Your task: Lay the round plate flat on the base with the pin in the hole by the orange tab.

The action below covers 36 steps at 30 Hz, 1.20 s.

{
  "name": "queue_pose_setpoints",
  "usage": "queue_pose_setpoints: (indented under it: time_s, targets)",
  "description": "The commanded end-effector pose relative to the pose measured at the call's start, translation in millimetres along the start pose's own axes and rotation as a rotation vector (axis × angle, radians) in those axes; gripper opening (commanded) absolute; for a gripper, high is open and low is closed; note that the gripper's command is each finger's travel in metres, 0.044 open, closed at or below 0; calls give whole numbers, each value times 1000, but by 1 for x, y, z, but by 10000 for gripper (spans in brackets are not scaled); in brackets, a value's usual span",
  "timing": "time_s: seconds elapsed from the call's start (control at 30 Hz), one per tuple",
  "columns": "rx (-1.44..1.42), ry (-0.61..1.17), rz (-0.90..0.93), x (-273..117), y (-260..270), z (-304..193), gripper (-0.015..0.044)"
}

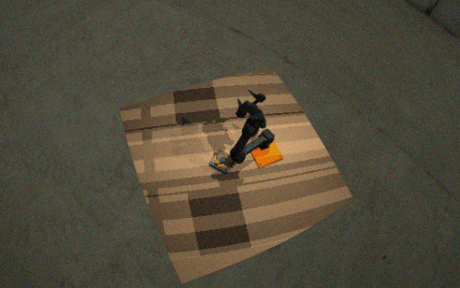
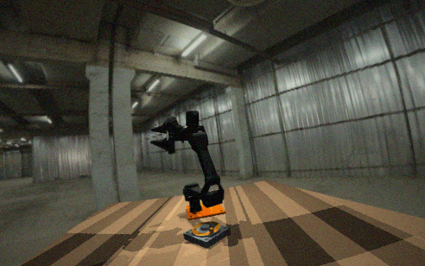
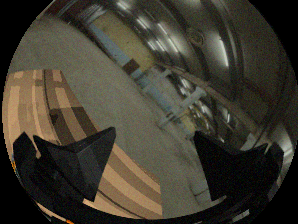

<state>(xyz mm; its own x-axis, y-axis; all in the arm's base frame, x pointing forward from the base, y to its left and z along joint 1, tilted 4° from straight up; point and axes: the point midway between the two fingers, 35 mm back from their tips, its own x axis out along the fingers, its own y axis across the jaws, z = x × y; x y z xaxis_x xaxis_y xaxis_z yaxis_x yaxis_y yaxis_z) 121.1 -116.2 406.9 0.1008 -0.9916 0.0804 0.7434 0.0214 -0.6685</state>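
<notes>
Striped wood is covering the counter [image 1: 215, 262] [image 2: 276, 203] [image 3: 127, 165] in a bare concrete hall. Near the orange mount [image 1: 273, 159] [image 2: 216, 212], the round plate [image 1: 217, 163] [image 2: 199, 233] is sitting on its dark square base [image 1: 225, 171] [image 2: 207, 242], presumably held up by the pin, too small to make out. Well apart from it, the tool [image 1: 245, 95] [image 2: 152, 135] [image 3: 156, 133] is hanging raised, its fingers standing wide around nothing, probably keeping clear until the plate needs turning.
</notes>
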Motion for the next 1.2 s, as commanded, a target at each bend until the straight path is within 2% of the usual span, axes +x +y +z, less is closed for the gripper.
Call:
queue_pose_setpoints:
  time_s: [0.0,0.27,0.47,0.83,1.17]
  targets:
    - [5,-3,2,-1,-1,0,374]
    - [240,-72,137,-7,-38,-11,164]
    - [430,-77,293,5,-53,-21,6]
    - [641,15,581,45,-39,-34,0]
    - [705,189,893,80,21,-31,0]
